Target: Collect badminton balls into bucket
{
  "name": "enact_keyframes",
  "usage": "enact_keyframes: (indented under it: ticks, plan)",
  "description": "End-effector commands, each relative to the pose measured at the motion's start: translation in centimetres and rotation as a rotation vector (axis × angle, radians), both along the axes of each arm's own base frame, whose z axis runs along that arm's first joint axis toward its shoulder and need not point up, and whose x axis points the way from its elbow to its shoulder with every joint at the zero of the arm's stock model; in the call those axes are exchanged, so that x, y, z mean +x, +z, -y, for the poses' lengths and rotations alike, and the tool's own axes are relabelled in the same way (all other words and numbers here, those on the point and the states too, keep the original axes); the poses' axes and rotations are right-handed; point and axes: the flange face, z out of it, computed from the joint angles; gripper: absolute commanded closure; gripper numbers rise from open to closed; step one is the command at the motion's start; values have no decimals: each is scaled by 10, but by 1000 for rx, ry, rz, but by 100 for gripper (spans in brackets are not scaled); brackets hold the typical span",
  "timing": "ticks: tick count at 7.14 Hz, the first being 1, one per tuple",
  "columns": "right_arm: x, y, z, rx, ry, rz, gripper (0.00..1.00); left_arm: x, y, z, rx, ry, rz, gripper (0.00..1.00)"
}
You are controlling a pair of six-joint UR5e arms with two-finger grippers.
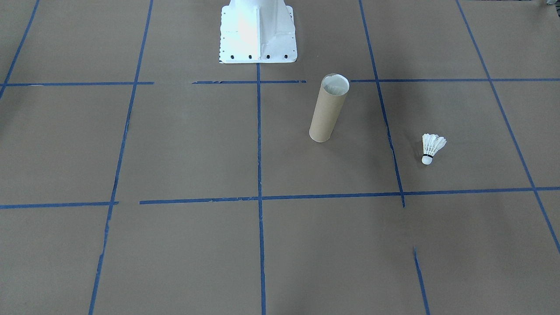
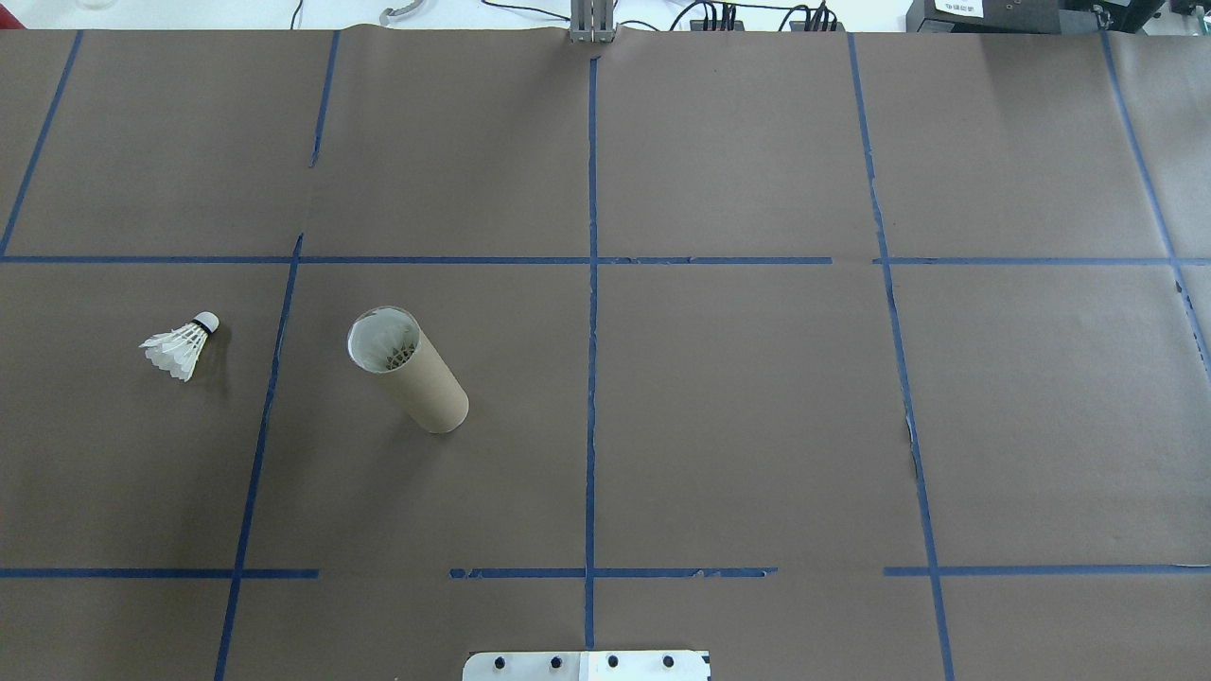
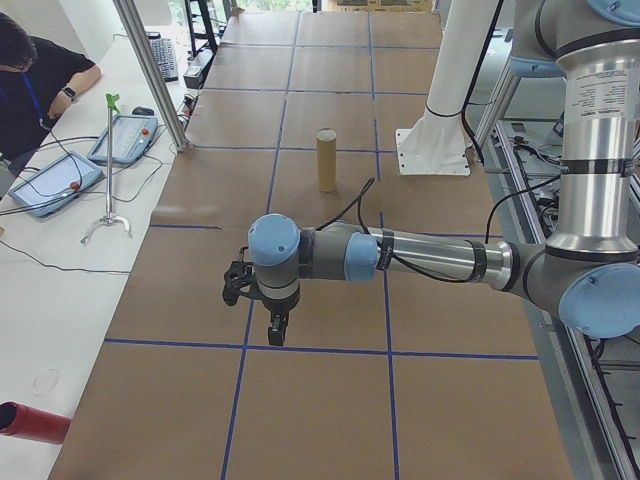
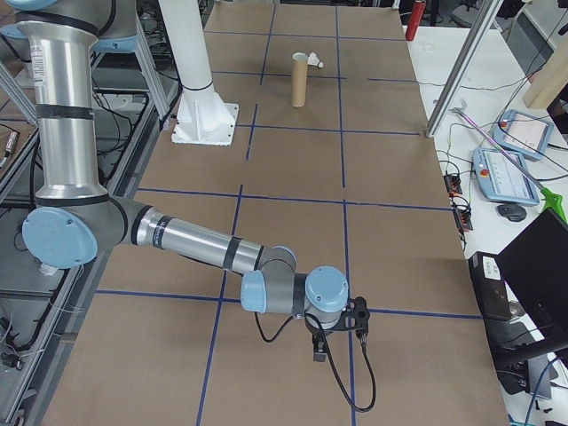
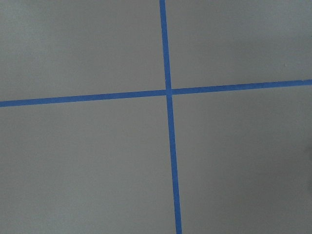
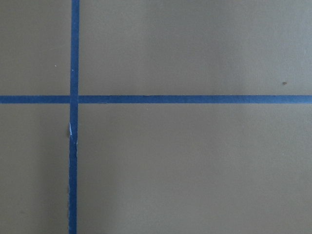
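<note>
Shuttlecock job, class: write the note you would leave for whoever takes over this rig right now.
Grippers: both show only in the side views, so open or shut cannot be told; neither is near the job's things.
Tube stands upright on the robot's left half, with feathers visible inside.
One shuttlecock sits on the table further left, apart from the tube.
Left: pick it up and drop it in.

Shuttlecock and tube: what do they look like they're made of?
Shuttlecock: white skirt of separate overlapping vanes, so likely real feathers; the rounded white tip looks like covered cork or foam, with a thin black band above it. Matte.

Tube: brown cardboard by its flat, dull kraft colour and thin wall at the rim; the inside is whitish, perhaps paper-lined.
</note>
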Motion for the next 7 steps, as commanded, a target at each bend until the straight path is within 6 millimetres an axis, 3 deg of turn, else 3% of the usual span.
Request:
enact_keyframes:
  ticks: [1, 3, 5, 6, 7]
  plan:
    - [0, 0, 0, 0, 0, 0, 0, 1, -1, 1, 5, 1, 6, 0]
    - [0, 0, 0, 0, 0, 0, 0, 1, -4, 4, 5, -3, 3, 0]
    - [0, 0, 0, 0, 0, 0, 0, 2, -28, 25, 58, -4, 3, 0]
    - [0, 0, 0, 0, 0, 0, 0, 1, -47, 55, 97, -4, 7, 0]
    - [0, 0, 0, 0, 0, 0, 0, 2, -45, 82, 155, -2, 11, 0]
